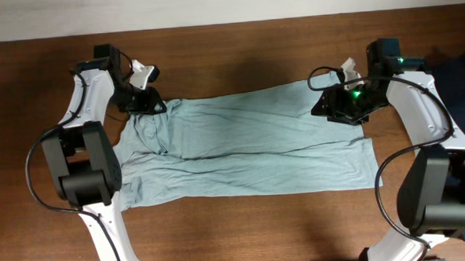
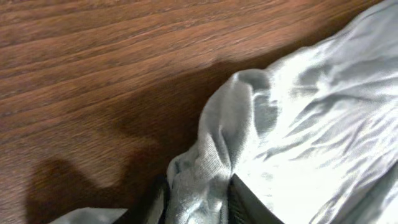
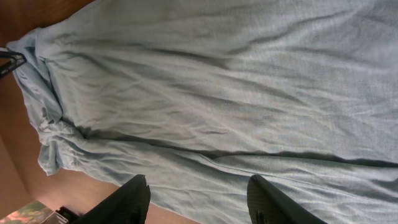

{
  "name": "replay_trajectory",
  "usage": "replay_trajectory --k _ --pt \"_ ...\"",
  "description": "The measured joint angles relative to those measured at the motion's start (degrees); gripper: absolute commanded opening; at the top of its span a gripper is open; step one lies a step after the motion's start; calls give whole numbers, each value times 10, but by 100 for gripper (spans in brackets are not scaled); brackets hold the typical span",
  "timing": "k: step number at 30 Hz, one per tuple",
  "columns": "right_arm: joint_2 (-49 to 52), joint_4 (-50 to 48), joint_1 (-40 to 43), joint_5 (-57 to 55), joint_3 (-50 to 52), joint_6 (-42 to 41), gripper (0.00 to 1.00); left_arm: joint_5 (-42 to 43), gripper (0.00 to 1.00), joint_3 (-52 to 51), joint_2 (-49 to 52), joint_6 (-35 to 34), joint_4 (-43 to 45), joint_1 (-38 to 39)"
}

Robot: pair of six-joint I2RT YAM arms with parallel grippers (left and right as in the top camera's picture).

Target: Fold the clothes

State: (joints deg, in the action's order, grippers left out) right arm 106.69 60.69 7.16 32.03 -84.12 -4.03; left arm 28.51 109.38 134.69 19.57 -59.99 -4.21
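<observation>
Overhead, the pale grey-blue T-shirt [image 1: 249, 149] lies spread lengthwise across the middle of the wooden table [image 1: 244, 224], wrinkled, with its long edges running left to right. The left gripper [image 1: 146, 101] sits at the shirt's far left corner, and the right gripper [image 1: 343, 104] rests over the far right edge. This view does not show how either pair of fingers stands. The left wrist view does: a bunched ridge of fabric rises between the two dark fingers [image 2: 247, 202], which are closing on it, with bare wood just beside the fold. The right wrist view shows its fingers [image 3: 134, 199] spread wide apart, with flat cloth lying unheld between them and filling nearly the whole view. A dark garment [image 1: 459, 73] lies at the table's right edge, apart from the shirt and visible only from overhead.
</observation>
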Motion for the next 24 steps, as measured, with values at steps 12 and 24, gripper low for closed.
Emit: replay_trajectory --k 12,24 --pt "0 0 0 0 0 0 57 4 26 87 0 0 -114 1" --pt "0 1 0 0 0 0 57 -105 40 90 0 -27 -142 80"
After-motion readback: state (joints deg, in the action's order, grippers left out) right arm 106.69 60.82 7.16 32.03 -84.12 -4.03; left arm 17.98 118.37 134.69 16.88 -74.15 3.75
